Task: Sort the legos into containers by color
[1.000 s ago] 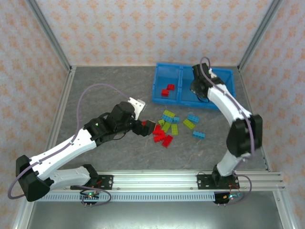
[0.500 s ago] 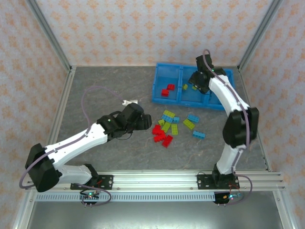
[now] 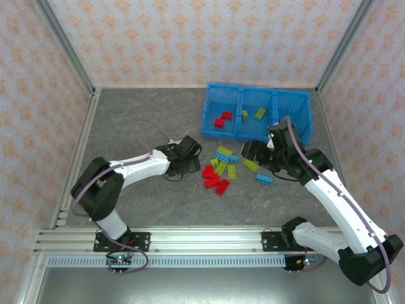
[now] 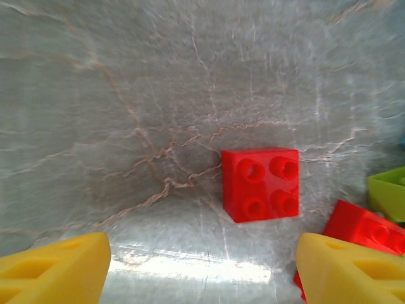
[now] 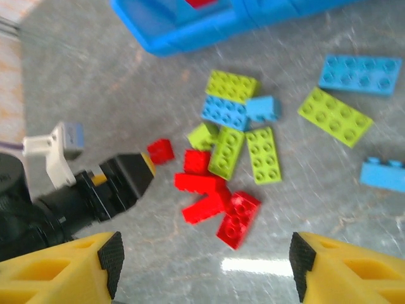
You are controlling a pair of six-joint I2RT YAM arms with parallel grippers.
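Left gripper (image 4: 202, 269), jaws apart, faces red lego (image 4: 260, 183)

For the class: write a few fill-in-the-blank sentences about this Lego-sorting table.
The blue bin's left compartment holds ___ bricks. Its middle compartment holds ___ bricks. The square red brick before the left gripper shows ___ studs. The right gripper's jaws stand ___, holding nothing.
Missing words: red; yellow-green; four; open.

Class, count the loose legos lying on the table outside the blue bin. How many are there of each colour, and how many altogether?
Red legos: 5
Yellow-green legos: 5
Light blue legos: 4
Total: 14
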